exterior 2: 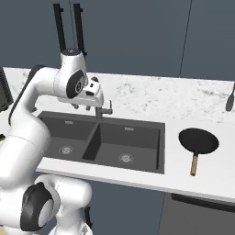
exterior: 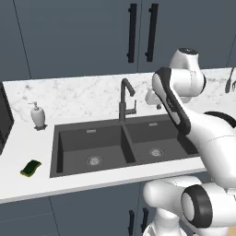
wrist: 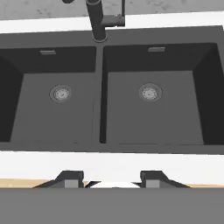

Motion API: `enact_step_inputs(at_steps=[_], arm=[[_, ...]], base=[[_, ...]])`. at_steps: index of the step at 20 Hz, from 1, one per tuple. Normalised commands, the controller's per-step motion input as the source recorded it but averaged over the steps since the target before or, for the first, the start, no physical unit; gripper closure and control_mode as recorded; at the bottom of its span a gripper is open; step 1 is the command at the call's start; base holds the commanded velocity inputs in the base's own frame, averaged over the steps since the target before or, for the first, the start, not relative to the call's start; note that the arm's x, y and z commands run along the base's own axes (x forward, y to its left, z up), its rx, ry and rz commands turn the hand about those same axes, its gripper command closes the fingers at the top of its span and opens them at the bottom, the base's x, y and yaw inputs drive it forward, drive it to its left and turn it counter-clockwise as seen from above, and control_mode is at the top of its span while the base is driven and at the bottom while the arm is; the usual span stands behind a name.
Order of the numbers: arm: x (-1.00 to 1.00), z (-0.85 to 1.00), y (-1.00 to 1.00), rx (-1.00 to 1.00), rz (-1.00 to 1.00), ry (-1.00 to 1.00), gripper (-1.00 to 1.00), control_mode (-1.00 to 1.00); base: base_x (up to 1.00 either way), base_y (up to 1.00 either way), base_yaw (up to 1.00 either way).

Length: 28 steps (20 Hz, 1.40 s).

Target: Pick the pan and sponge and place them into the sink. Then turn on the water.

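Two empty basins in dark grey rectangular sink (wrist: 105, 109), dark gooseneck faucet (exterior: 124, 99) dry. Hand (wrist: 111, 179) above sink, fingers parted, holding nothing. Round black wooden-handled pan (exterior 2: 198, 141) on worktop (exterior: 27, 143) right of sink. Small green sponge (exterior: 31, 168) left of sink.

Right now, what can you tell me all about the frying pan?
The pan is round and black, like dark metal, with a light wooden stick handle pointing toward the counter's front edge. It sits flat on the white counter, right of the sink and apart from it. It looks empty. Nothing else touches it.
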Motion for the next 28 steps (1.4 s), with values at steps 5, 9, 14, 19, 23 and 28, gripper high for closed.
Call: enact_step_inputs(at_steps=[5, 9, 14, 19, 23, 28], arm=[[-0.48, -0.11, -0.28, 0.00, -0.03, 0.00, -1.00, -1.00], [-0.57, -0.15, -0.64, 0.00, -0.03, 0.00, -1.00, -1.00], [-0.36, -0.06, -0.51, 0.00, -0.01, 0.00, -1.00, -1.00], [-0.27, -0.01, -0.44, 0.00, 0.00, 0.00, -1.00, -1.00], [-0.25, -0.18, -0.83, -0.02, 0.00, 0.00, -1.00, -1.00], [-0.08, -0.17, -0.59, -0.10, -0.02, 0.00, -1.00, -1.00]], base=[[0.00, 0.00, 0.00], [0.00, 0.00, 0.00], [0.00, 0.00, 0.00], [0.00, 0.00, 0.00], [0.00, 0.00, 0.00], [0.00, 0.00, 0.00]])
